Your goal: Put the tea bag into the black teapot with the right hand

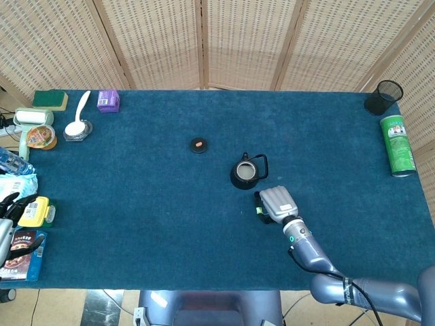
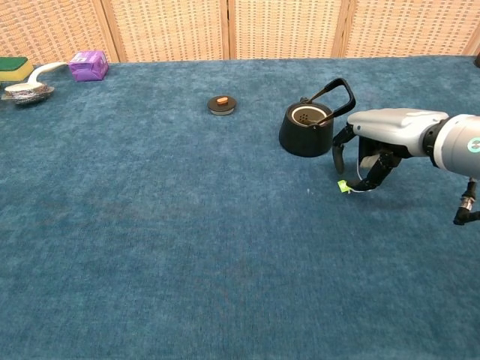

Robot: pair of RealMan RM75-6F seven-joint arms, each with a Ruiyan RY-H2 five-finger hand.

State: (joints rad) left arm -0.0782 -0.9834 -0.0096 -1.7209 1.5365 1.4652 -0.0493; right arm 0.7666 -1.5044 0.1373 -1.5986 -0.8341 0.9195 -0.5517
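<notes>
Tea bag, white with a green tag point(image 1: 259, 210), sits under the right hand point(image 1: 276, 203) beside the open black teapot point(image 1: 244, 174) in the head view. Chest view: curled fingers point(image 2: 373, 171) clamp its string point(image 2: 358, 187); the tag lies on the cloth.

A green can point(image 1: 397, 145) lies beside a black mesh cup point(image 1: 383, 97).

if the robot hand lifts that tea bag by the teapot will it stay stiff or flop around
Probably floppy: the tea bag looks like a small soft pouch under the right robot hand, with a thin string curling to a green tag on the cloth. It seems very light, so the tag would likely dangle and could catch on the teapot rim.
</notes>
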